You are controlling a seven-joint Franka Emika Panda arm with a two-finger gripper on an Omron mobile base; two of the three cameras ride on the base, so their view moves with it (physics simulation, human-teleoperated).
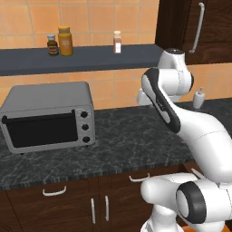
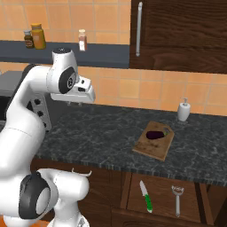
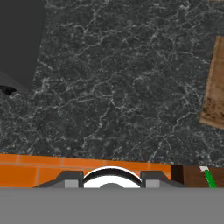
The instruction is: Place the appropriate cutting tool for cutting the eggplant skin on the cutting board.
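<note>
The cutting board (image 2: pixel 150 146) lies on the dark counter right of the arm, with the small dark eggplant (image 2: pixel 154 134) on its far half. Below the counter's edge, the green-handled knife (image 2: pixel 146 197) rests in an open drawer (image 2: pixel 162 208). My gripper (image 2: pixel 73 103) hangs open and empty above the counter, well left of the board and higher than it. In the hand view the gripper (image 3: pixel 111 180) looks down at bare counter; the board's edge (image 3: pixel 214 87) is at the right and the knife's green handle (image 3: pixel 210 178) at the lower right.
A metal utensil (image 2: pixel 177 198) lies beside the knife in the drawer. A toaster oven (image 1: pixel 47 115) stands on the counter to the left. A soap dispenser (image 2: pixel 183 110) stands behind the board. A shelf (image 1: pixel 90 59) above carries jars (image 1: pixel 65 41) and a bottle (image 1: pixel 117 41).
</note>
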